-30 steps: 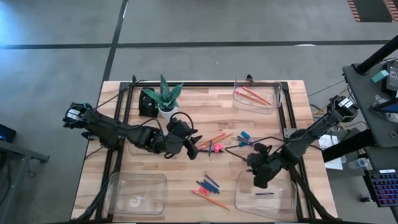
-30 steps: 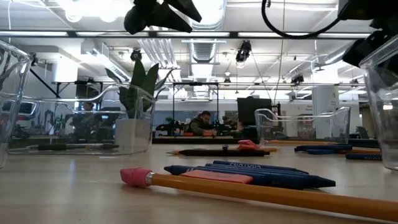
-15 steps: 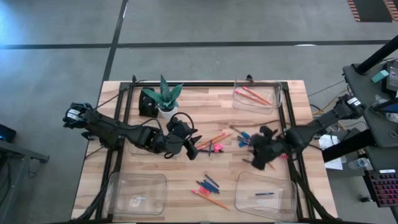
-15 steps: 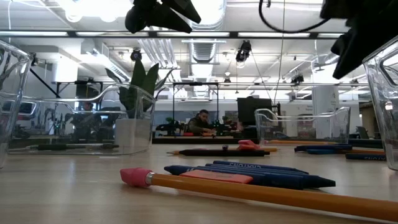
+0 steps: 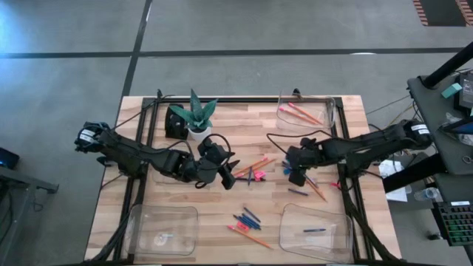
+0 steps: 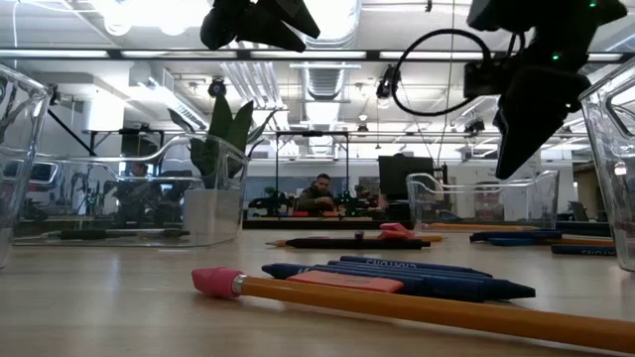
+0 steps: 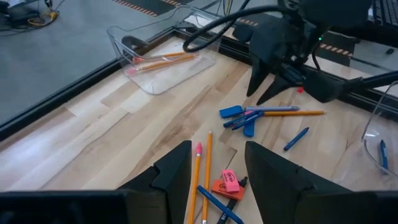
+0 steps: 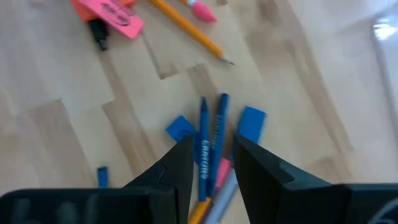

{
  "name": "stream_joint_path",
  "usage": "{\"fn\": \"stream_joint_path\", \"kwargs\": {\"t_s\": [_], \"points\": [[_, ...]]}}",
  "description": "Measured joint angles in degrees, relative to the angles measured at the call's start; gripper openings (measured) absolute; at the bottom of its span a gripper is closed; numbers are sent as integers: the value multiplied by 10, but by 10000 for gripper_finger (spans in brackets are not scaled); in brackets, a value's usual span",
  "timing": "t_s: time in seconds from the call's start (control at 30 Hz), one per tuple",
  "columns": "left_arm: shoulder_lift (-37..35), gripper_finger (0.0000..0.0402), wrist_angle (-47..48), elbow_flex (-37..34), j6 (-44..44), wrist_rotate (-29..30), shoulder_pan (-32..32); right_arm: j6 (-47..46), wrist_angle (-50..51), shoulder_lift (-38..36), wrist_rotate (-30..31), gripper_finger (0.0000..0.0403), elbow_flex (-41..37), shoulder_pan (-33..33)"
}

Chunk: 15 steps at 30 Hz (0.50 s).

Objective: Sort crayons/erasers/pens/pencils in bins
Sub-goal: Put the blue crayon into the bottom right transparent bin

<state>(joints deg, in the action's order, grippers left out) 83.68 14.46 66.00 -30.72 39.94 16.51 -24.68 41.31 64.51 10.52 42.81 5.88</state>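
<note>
1. Step in hand, as judged: picking up for sorting, with a reach toward the blue cluster of sticks and erasers right of the desk's middle.
2. Right hand: above that cluster and clear of the desk, fingers partly open with nothing between them.
3. Left hand: waiting over the desk's middle, fingers likewise parted and empty, just beside the loose pencils and the pink erasers.
4. Sorted so far: two pencils in the far right bin, one pen in the near right bin; most items loose on the wood.
5. Next move, as judged: lower straight down, centre on one piece only, close, then carry to its bin. Risk of catching two at once, given the touching sticks and the blue erasers hard against them.
6. Only in the right wrist view: two blue sticks side by side under the fingers, a blue eraser on either side.
7. Only in the high view: all four bins and the plant seen from above.
8. Only in the low view: the right hand's height above the desk, plus a pink-tipped pencil nearest the camera.
</note>
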Motion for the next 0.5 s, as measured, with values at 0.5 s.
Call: {"fn": "stream_joint_path", "kwargs": {"t_s": [0.5], "points": [[0, 137, -4, -19, -3, 27, -2, -2, -26, 84, -4, 105, -21, -36]]}}
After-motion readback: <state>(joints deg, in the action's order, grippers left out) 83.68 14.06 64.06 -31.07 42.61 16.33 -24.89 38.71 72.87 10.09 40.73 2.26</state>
